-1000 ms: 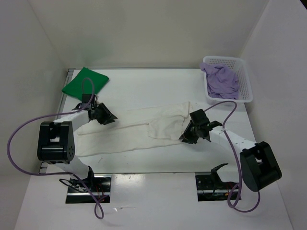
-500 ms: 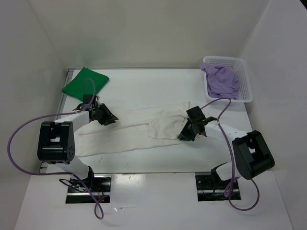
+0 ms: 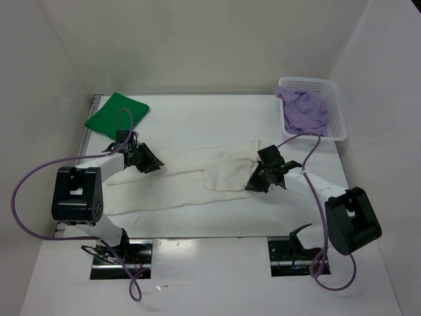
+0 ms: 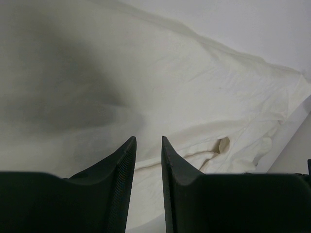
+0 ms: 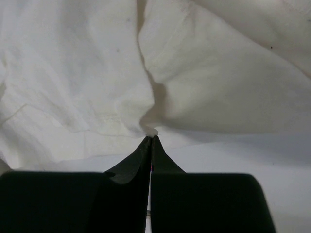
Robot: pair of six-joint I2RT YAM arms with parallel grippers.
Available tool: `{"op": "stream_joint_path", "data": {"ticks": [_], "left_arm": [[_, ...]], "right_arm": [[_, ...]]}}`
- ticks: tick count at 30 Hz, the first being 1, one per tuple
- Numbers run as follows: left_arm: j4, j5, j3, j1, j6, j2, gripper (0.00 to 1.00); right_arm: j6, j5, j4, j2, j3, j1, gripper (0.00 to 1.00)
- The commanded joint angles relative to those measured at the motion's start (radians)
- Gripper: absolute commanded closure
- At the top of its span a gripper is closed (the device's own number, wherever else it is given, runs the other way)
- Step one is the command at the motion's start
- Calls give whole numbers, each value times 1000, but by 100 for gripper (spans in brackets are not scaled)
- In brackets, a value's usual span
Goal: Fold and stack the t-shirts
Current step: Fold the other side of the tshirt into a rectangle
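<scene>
White t-shirt (image 3: pixel 172 184): lies partly folded across the middle of the table (image 3: pixel 197 118), running from the near left toward the right of centre. Left portion flat with shallow creases; right portion doubled over itself into a thicker, rumpled mass.

Right gripper (image 3: pixel 255 185): set at the near right edge of the rumpled mass, fingertips pointing left into the cloth. In the right wrist view the jaws are pressed together, no gap between them, with a small nub of white cloth caught at the very tips. A deep crease runs from that nub toward the top of the view, with cloth on either side of it. Bare table surface shows beneath the cloth edge on the right of that view.

Left gripper (image 3: pixel 148 162): positioned over the far left part of the white t-shirt, near its far edge. In the left wrist view the jaws stand slightly spread with a narrow slot between them; cloth shows through the slot, and nothing is seen clamped. Whether the tips touch the cloth cannot be told. A dark shadow falls on the cloth left of the fingers, and wrinkles gather to their right.

Green t-shirt (image 3: pixel 117 114): folded flat into a compact square at the far left corner of the table, well apart from the right gripper.

Lavender t-shirt (image 3: pixel 304 110): crumpled inside the white lattice basket (image 3: pixel 337 118) at the far right corner, part of it draped over the left wall.
</scene>
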Motion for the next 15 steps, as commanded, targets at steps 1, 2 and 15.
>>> {"op": "stream_joint_path", "data": {"ticks": [1,2,15], "left_arm": [[30,0,-7,-4,-14,-32,65],[30,0,-7,-4,-14,-32,65],[30,0,11,-4,-14,-32,65]], "right_arm": [[2,-26,-46,-109,15,1,100],[13,-26,-70,-127,15,1,100],[83,-142,-152,-270,-72,1,100]]}}
